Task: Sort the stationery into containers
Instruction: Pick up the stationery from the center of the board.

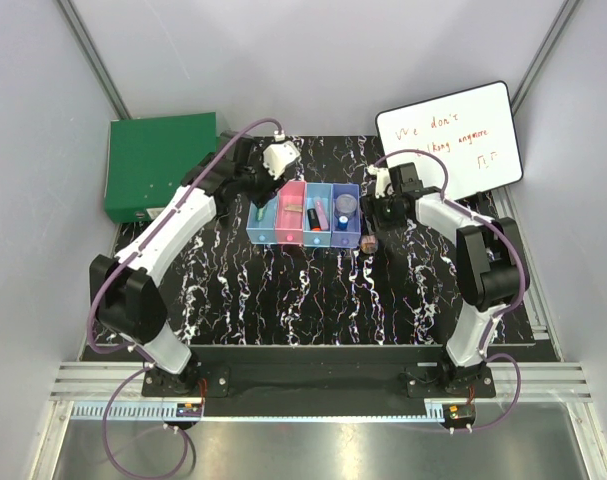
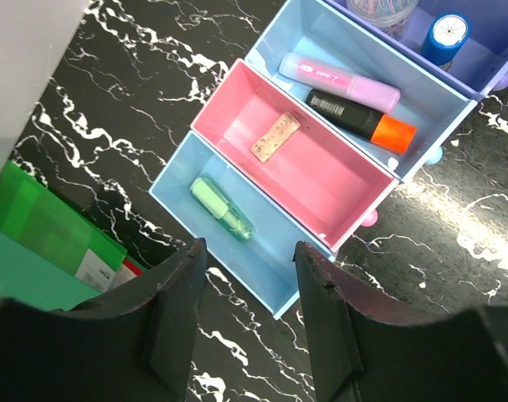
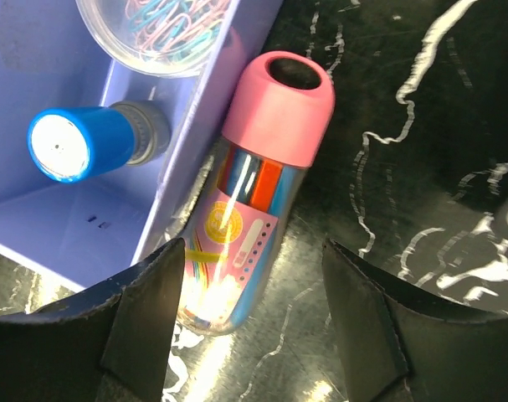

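Observation:
The four joined bins (image 1: 303, 215) stand mid-table. In the left wrist view the near light blue bin (image 2: 262, 251) holds a green stick (image 2: 223, 208). The pink bin (image 2: 320, 180) holds a small tan piece (image 2: 275, 138). The far light blue bin holds a pink marker (image 2: 337, 79) and an orange marker (image 2: 361, 117). The purple bin (image 3: 61, 226) holds a blue piece (image 3: 78, 146) and a round clear tub of paper clips. A pink-capped tube (image 3: 262, 167) lies on the table against the purple bin's outer wall. My right gripper (image 3: 254, 251) is open around its lower end. My left gripper (image 2: 251, 249) is open and empty above the near bin's corner.
A large green box (image 1: 158, 165) lies at the back left, close to the left arm. A white board with red writing (image 1: 448, 140) leans at the back right, behind the right arm. The black marbled mat (image 1: 313, 300) extends in front of the bins.

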